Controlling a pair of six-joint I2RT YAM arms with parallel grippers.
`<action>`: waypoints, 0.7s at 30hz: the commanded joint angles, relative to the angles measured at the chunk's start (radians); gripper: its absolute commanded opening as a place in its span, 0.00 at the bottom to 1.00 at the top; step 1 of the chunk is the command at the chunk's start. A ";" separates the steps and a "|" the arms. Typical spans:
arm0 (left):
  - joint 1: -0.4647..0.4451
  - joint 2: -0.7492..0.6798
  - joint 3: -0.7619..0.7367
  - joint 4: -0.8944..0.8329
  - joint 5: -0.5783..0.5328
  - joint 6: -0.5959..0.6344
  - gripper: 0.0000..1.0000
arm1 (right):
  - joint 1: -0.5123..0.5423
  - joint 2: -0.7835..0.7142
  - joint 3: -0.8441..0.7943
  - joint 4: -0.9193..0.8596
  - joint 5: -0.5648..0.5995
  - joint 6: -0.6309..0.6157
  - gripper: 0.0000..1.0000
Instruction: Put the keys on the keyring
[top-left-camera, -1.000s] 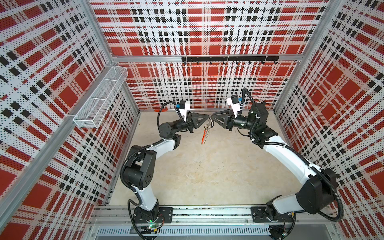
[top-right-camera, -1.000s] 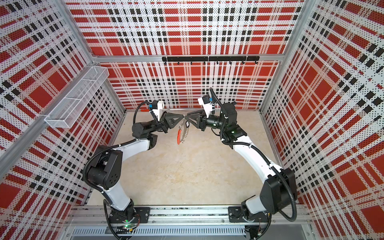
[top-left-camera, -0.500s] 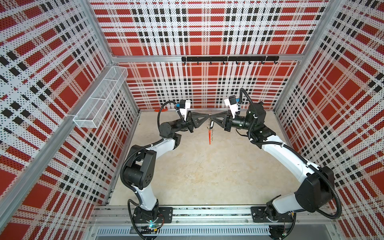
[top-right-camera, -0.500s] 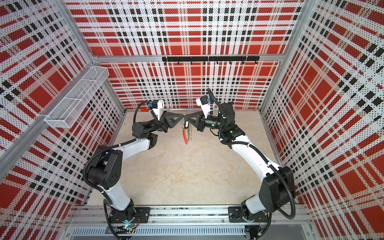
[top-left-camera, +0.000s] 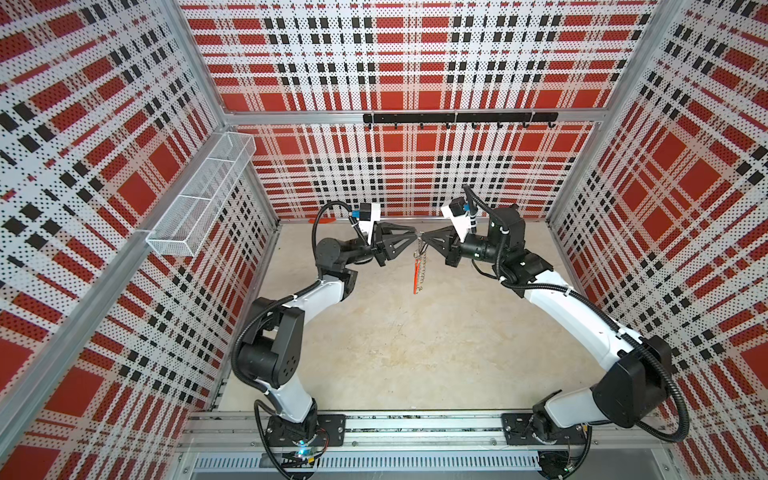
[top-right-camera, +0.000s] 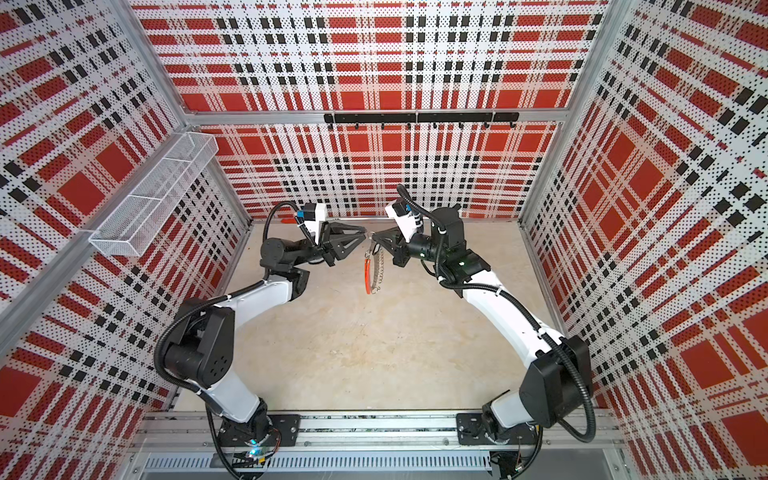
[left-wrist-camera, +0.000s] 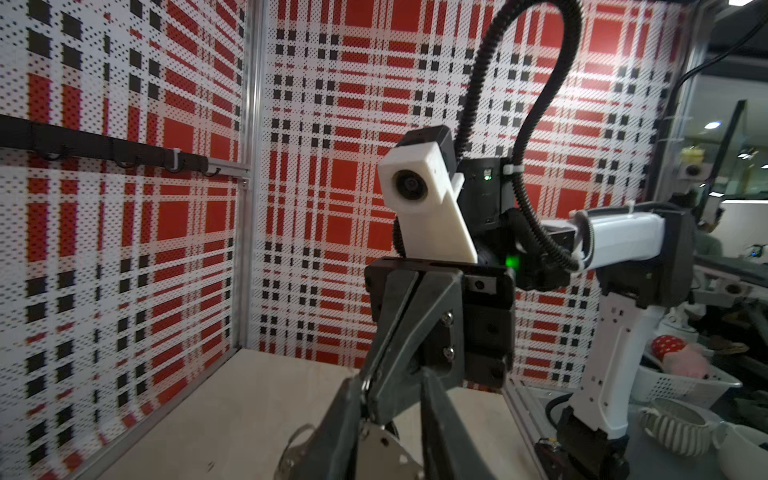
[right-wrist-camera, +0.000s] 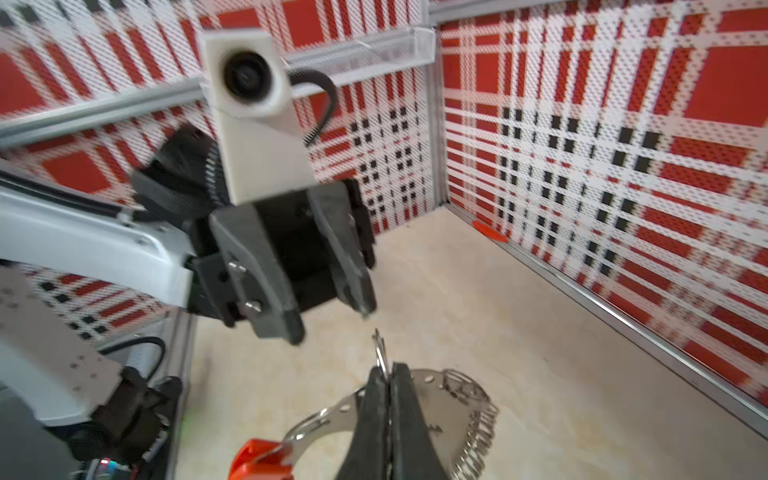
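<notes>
we see the right gripper (right-wrist-camera: 388, 374) clamped tight on the keyring (right-wrist-camera: 457, 399), which hangs from it in mid-air above the table (top-left-camera: 395, 353) near the back wall (top-left-camera: 415, 166); facing it tip to tip, the left gripper (right-wrist-camera: 330, 322) has its jaws slightly apart, gripping nothing

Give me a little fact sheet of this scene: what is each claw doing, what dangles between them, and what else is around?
right gripper: shut on the top of the keyring, which hangs from it
left gripper: open, facing the right one, holding nothing
keyring: metal hoop with a red-orange segment and many small split rings, hanging above the table
keys: none that I can make out
elsewhere: small red-orange strip by the back wall; wire basket on a side wall; hook rail on the back wall
</notes>
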 joint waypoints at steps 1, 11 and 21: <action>0.010 -0.084 0.053 -0.541 -0.032 0.484 0.34 | 0.002 -0.015 0.073 -0.163 0.145 -0.221 0.00; -0.061 0.068 0.578 -1.754 -0.191 1.350 0.32 | 0.009 -0.006 0.116 -0.261 0.158 -0.363 0.00; -0.072 0.083 0.675 -1.776 -0.093 1.344 0.36 | 0.019 0.006 0.116 -0.274 0.152 -0.362 0.00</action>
